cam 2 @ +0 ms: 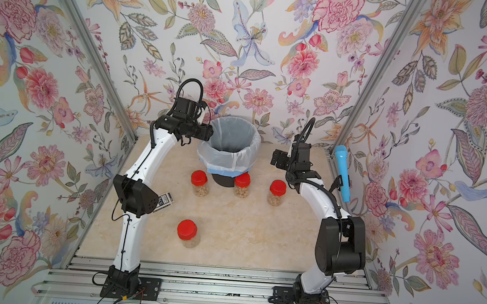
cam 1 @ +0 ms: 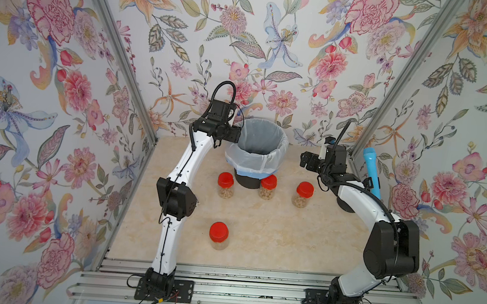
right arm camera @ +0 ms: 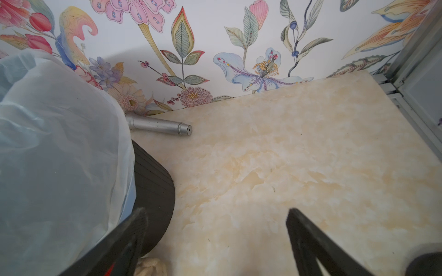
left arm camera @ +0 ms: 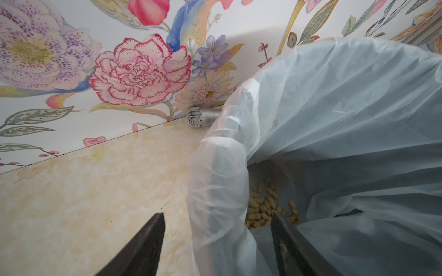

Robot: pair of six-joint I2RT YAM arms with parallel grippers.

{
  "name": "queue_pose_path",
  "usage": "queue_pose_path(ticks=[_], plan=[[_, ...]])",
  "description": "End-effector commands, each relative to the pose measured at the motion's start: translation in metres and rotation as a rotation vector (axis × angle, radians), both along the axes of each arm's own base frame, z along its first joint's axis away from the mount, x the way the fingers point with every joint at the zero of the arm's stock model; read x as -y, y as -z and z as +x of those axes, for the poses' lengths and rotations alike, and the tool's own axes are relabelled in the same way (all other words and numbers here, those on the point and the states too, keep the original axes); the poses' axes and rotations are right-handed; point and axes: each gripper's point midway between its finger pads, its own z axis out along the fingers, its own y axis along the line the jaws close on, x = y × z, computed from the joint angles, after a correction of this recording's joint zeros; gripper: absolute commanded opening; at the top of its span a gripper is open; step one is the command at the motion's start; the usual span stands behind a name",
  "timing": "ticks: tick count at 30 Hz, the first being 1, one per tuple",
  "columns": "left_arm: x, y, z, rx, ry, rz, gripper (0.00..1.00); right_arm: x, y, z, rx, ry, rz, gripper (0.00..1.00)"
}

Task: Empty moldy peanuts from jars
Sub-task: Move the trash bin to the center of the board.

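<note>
Left gripper (left arm camera: 217, 215), jaws apart and empty, straddling the rim of the bag-lined bin (cam 1: 280, 155); loose moldy peanuts (left arm camera: 263, 208) on the bag's floor; upright on the table (cam 1: 260, 233), red-capped, peanuts inside: near jar (cam 1: 219, 235) alone in front, left jar (cam 1: 226, 185), middle jar (cam 1: 268, 186), right jar (cam 1: 303, 194) in a row before the bin; right gripper (right arm camera: 217, 210), jaws apart, empty, beside the bin.

Overhead stereo pair; wrist cams close by bin (left arm camera: 216, 167)

Bare tabletop (cam 1: 274, 234) before jars (cam 1: 268, 186), bin (cam 1: 281, 154)
</note>
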Motion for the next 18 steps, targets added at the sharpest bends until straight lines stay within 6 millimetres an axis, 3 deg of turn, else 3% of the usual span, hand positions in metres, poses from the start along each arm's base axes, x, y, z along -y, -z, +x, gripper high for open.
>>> queue_pose_path(ticks=[1,11,18], plan=[[-0.0056,0.0184,-0.0026,-0.056,-0.009,0.036,0.68,0.0062,-0.0165,-0.0044,0.054,0.014,-0.021,0.95],[-0.0057,0.0284,-0.0035,-0.093,-0.01,0.026,0.44,0.0087,-0.0154,-0.0091,0.073,0.01,-0.041,0.95],[-0.013,0.0227,-0.0037,-0.091,-0.026,0.018,0.32,0.0093,-0.0185,-0.0121,0.106,0.01,-0.032,0.96]])
